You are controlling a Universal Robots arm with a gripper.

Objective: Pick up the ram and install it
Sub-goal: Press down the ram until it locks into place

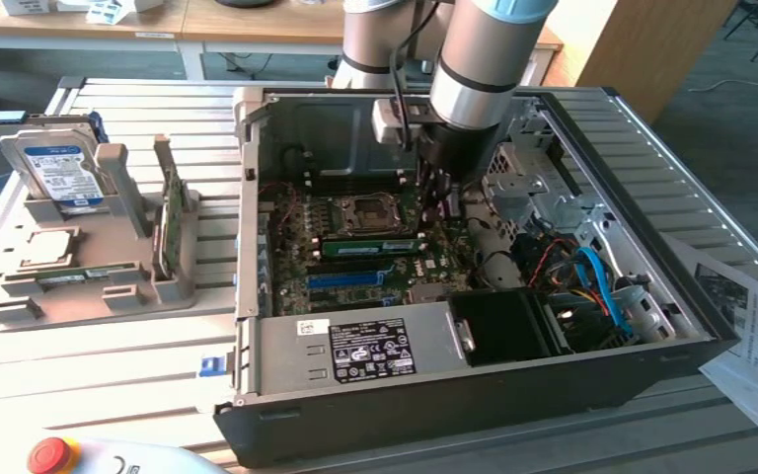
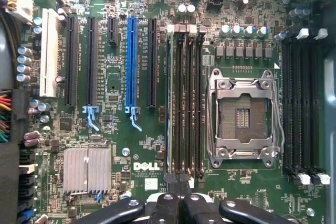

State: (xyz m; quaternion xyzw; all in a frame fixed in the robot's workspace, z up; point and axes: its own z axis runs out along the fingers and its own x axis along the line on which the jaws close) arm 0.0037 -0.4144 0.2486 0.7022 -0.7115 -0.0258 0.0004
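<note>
Wrist view gives me the gripper (image 2: 181, 190) with its jaws pressed together and nothing between them, hanging just over the end of the memory slots. I read the ram (image 2: 169, 100) as a slim stick seen edge-on, standing upright in the slot beside the socket (image 2: 243, 116); from the exterior view the ram (image 1: 368, 247) is a long green strip lying across the motherboard (image 1: 352, 262). I see the computer case (image 1: 485, 380) open on a pale slatted table (image 1: 90, 346), with a grey parts tray (image 1: 70, 281) and a hard drive (image 1: 56, 168) toward the exterior view's left, and desks behind.
</note>
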